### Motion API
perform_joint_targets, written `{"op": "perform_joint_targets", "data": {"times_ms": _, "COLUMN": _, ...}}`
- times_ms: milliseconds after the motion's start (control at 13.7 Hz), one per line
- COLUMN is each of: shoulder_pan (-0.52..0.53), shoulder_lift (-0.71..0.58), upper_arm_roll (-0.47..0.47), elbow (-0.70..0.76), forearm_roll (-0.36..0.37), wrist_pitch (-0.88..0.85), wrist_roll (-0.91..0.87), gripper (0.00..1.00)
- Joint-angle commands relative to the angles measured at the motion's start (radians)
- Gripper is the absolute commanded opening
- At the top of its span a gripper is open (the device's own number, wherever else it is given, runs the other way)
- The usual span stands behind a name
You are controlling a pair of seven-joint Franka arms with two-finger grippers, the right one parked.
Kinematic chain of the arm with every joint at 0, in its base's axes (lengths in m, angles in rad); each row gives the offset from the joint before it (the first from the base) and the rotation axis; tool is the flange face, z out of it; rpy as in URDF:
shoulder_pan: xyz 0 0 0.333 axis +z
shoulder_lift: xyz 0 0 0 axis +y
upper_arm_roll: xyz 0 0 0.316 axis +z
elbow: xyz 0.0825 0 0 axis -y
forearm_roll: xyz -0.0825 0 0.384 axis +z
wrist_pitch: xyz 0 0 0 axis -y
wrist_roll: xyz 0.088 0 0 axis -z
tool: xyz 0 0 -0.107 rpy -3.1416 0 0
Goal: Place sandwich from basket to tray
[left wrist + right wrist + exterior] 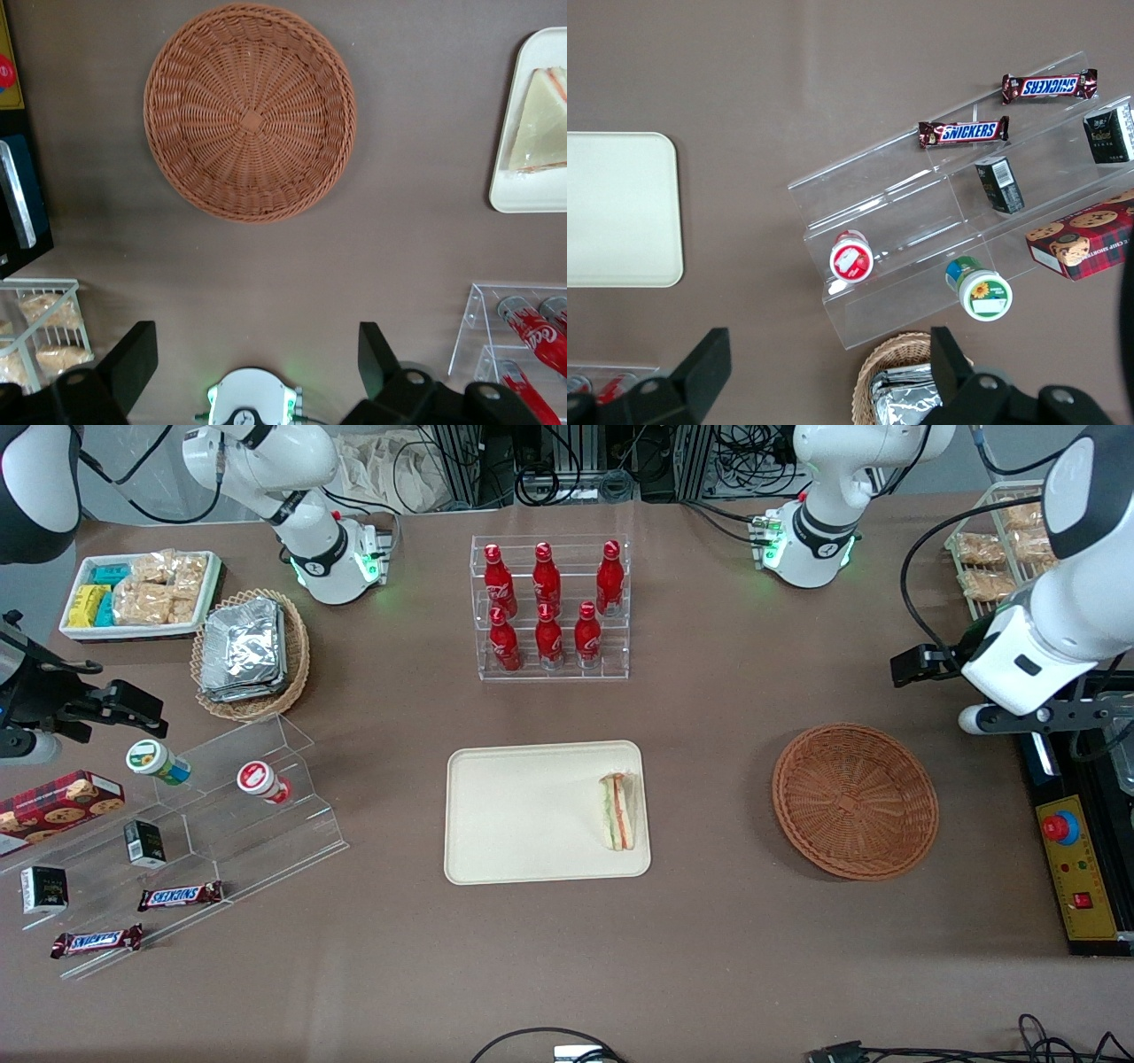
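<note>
The sandwich (620, 810), a pale wedge with green and orange-red layers in clear wrap, lies on the cream tray (523, 815) at the edge nearest the basket. The reddish-brown wicker basket (855, 802) stands empty on the brown table beside the tray, toward the working arm's end. My gripper (255, 350) hangs high above the table, open with nothing between its black fingers (133, 359). It is well clear of the basket (251, 111), the tray (523, 190) and the sandwich (540, 124). The arm's wrist (1019, 655) shows above the table's end.
A clear rack of red bottles (549, 607) stands farther from the front camera than the tray. A wire rack of snack packs (997, 549) and a yellow control box (1076, 868) sit at the working arm's end. A tan basket of foil packs (251, 654) and acrylic steps (221, 806) lie toward the parked arm's end.
</note>
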State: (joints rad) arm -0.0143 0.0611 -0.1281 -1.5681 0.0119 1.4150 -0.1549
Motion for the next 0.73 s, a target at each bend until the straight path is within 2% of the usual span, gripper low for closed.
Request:
{"op": "perform_joint_targets", "data": {"times_ms": 0, "shoulder_pan": 0.011, "shoulder_lift": -0.096, "upper_arm_roll": -0.010, "elbow": -0.119, "forearm_roll": 0.017, "wrist_pitch": 0.068, "wrist_roll": 0.028, "gripper": 1.00}}
{"op": "perform_joint_targets", "data": {"times_ms": 220, "shoulder_pan": 0.045, "shoulder_lift": -0.096, "upper_arm_roll": -0.030, "elbow": -0.112, "forearm_roll": 0.019, "wrist_pitch": 0.078, "wrist_roll": 0.080, "gripper": 1.00}}
{"op": "perform_joint_targets", "data": {"times_ms": 659, "shoulder_pan": 0.039, "shoulder_lift": -0.092, "upper_arm_roll": -0.030, "elbow": -0.107, "forearm_roll": 0.020, "wrist_pitch": 0.076, "wrist_roll": 0.077, "gripper": 1.00}}
